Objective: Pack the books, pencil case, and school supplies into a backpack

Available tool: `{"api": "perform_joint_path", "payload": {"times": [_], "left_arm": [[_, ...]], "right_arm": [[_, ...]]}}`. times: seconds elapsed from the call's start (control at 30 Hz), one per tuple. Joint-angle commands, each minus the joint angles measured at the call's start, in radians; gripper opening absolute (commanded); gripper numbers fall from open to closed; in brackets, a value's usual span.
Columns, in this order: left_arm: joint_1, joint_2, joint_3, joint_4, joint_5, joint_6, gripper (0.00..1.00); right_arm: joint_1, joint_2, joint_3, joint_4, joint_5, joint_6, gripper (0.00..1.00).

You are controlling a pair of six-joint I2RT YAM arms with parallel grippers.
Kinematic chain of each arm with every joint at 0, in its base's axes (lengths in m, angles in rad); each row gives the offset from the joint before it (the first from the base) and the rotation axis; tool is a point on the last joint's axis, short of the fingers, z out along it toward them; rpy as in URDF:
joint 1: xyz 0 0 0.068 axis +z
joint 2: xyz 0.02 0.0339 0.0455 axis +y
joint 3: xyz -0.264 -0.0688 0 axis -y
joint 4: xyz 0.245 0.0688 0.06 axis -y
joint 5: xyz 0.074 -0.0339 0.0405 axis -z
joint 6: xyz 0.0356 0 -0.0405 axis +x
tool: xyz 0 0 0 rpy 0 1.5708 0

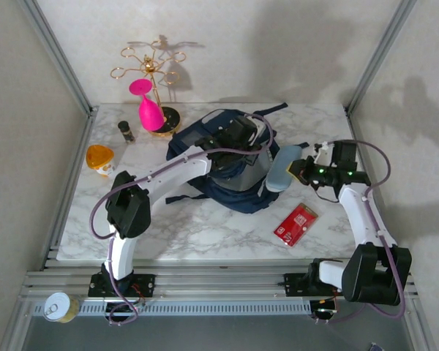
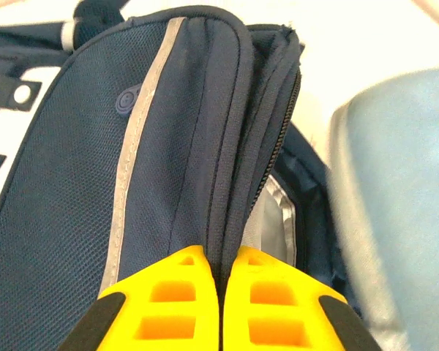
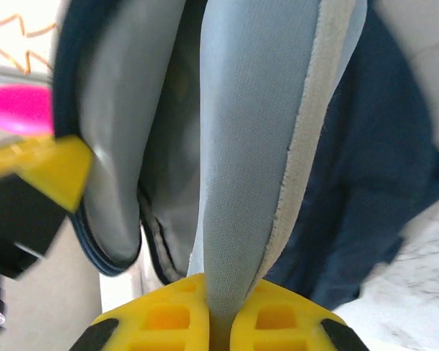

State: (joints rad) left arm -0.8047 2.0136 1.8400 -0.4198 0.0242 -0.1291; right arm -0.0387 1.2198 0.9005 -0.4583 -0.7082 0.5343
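So the left gripper is clenched on the zipper rim of the big navy fabric backpack, which sits mid-tabletop toward the far edge. Just right of it, the right gripper pinches the soft grey-blue rounded pencil case by one end. It looks light and floppy, so I'd feed it in edge-first. The right wrist view shows the grey lining; the overhead view shows the flat red packet toward the tabletop's near right corner.

The backpack is placed at the middle of the table. The pouch is found just beside its right side, at the opening. The packet is laid flat on the table, in front of the pouch. A rack, with a glass at its base, is set behind and left of the backpack, and a small bottle left of the glass
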Motion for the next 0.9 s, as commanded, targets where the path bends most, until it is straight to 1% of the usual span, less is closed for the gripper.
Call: {"api": "perform_joint_path", "payload": {"times": [0.0,0.03,0.1,0.17,0.23,0.27,0.33,0.4,0.47,0.53,0.6,0.63,0.7,0.77,0.87], "left_arm": [[-0.013,-0.015,0.088,0.051,0.008,-0.125,0.00],[-0.016,-0.027,0.085,0.067,0.012,-0.146,0.00],[-0.021,-0.043,0.084,0.089,0.007,-0.192,0.00],[-0.022,-0.054,0.090,0.098,-0.012,-0.228,0.00],[-0.021,-0.064,0.092,0.098,-0.049,-0.260,0.00],[-0.022,-0.071,0.091,0.098,-0.063,-0.273,0.00],[-0.022,-0.089,0.082,0.116,-0.082,-0.299,0.00],[-0.022,-0.110,0.063,0.151,-0.074,-0.319,0.00],[-0.022,-0.124,0.049,0.179,-0.063,-0.348,0.00],[-0.022,-0.133,0.041,0.198,-0.066,-0.379,0.00],[-0.023,-0.142,0.027,0.223,-0.070,-0.400,0.00],[-0.023,-0.148,0.018,0.237,-0.077,-0.403,0.00],[-0.021,-0.153,0.012,0.238,-0.107,-0.403,0.00],[-0.014,-0.151,0.014,0.219,-0.141,-0.406,0.00],[0.000,-0.151,-0.013,0.229,-0.137,-0.406,0.00]], "right_arm": [[0.072,0.041,-0.029,0.209,-0.049,0.139,0.06],[0.107,0.071,-0.037,0.315,-0.067,0.190,0.06],[0.176,0.143,-0.025,0.470,-0.049,0.267,0.08],[0.240,0.238,0.022,0.557,0.002,0.294,0.12],[0.292,0.335,0.052,0.680,0.020,0.373,0.13],[0.310,0.369,0.049,0.745,0.039,0.409,0.13],[0.344,0.439,0.035,0.857,0.115,0.462,0.13],[0.363,0.505,0.032,0.990,0.120,0.506,0.13],[0.388,0.557,0.047,1.087,0.151,0.500,0.14],[0.410,0.606,0.052,1.169,0.211,0.510,0.14],[0.429,0.651,0.066,1.224,0.252,0.538,0.16],[0.438,0.676,0.086,1.222,0.260,0.541,0.19],[0.450,0.709,0.128,1.153,0.258,0.524,0.26],[0.450,0.692,0.111,1.135,0.249,0.490,0.32],[0.437,0.597,0.069,1.006,0.269,0.406,0.47]]}}
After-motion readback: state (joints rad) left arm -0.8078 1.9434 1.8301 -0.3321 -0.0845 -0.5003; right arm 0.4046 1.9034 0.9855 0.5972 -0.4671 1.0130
